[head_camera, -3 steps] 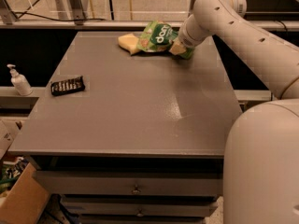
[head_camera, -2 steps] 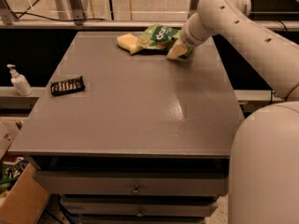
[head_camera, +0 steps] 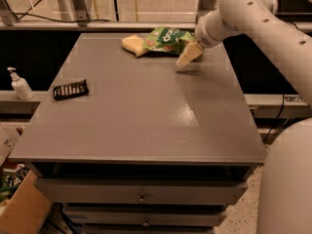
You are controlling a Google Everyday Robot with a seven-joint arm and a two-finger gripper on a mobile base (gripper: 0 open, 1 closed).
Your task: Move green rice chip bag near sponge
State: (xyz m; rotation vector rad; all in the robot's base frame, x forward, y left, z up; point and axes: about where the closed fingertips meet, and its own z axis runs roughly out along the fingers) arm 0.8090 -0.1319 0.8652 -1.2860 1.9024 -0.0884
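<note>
Tool point(head_camera: 189, 54) apparently just beside one bag point(head_camera: 168, 39)

One camera looked down on the worktop point(head_camera: 146, 121) from above and just off its near edge, tilted forward and facing the far edge. It sat at a middling distance. The whole top fit in frame, with the drawer fronts point(head_camera: 141, 191) below. The robot's arm point(head_camera: 273, 28) filled the right side, close to the lens. Farthest from the camera, the pincer point(head_camera: 187, 56) hung over the worktop's far right, just beside the green rice chip bag point(head_camera: 168, 37), with the sponge point(head_camera: 132, 44) at the bag's left.
</note>
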